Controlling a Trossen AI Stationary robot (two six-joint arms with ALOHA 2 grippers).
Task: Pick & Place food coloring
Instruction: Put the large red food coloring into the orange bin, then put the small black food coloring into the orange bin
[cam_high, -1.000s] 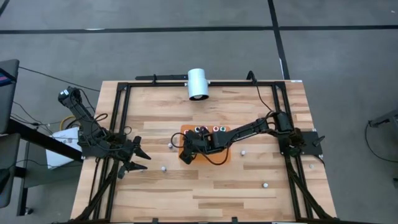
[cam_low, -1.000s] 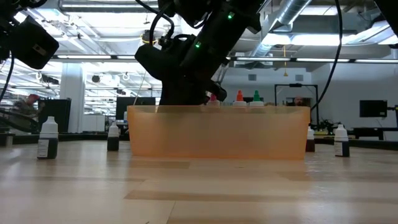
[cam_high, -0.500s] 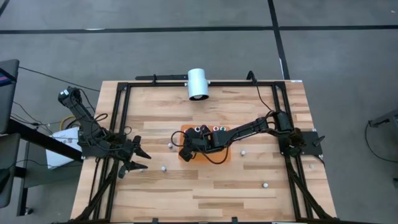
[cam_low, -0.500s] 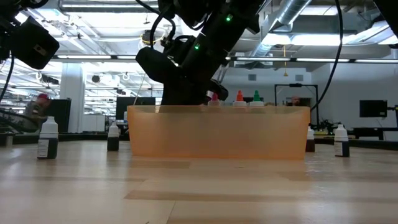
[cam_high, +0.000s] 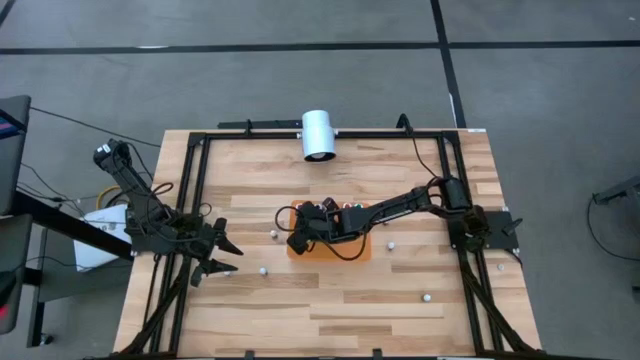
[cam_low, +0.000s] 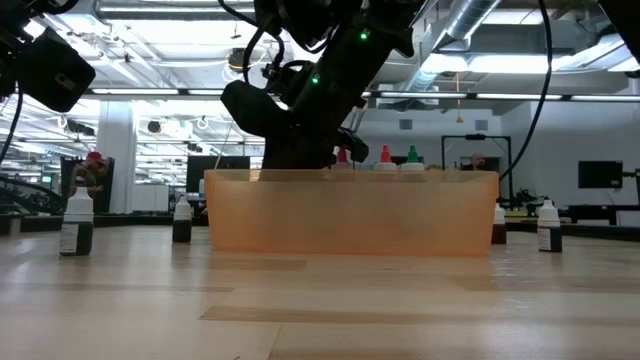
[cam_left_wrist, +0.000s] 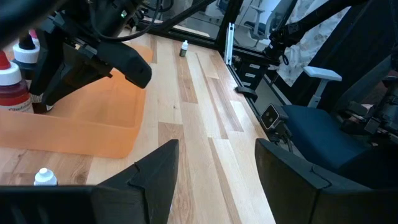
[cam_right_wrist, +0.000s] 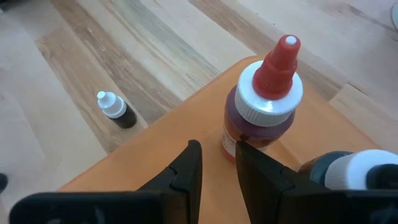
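Materials and surface finishes across worktop, tray and bottles.
Worktop (cam_high: 330, 290): pale wood in butcher-block strips, smooth with a satin sheen. Tray (cam_low: 350, 210): translucent orange plastic, matt (walls softly frosted). Food coloring bottle (cam_right_wrist: 261, 106): glossy plastic body, white ribbed collar, smooth red tip. Right hand (cam_right_wrist: 214, 171): matt black plastic. Frame rails (cam_high: 195, 190): black metal, matt.

A: What colours sit on the orange tray (cam_high: 356, 251)?

B: A bottle (cam_right_wrist: 262, 102) with a red tip, white collar and dark red body. At three o'clock of it in the low view, one red top (cam_low: 385, 154) and one green top (cam_low: 411, 153).

A: And off the tray?

B: A white-capped dark bottle (cam_right_wrist: 114, 109) on the pale striped wood table (cam_high: 300, 300). A white cylinder (cam_high: 319, 134) at twelve o'clock.
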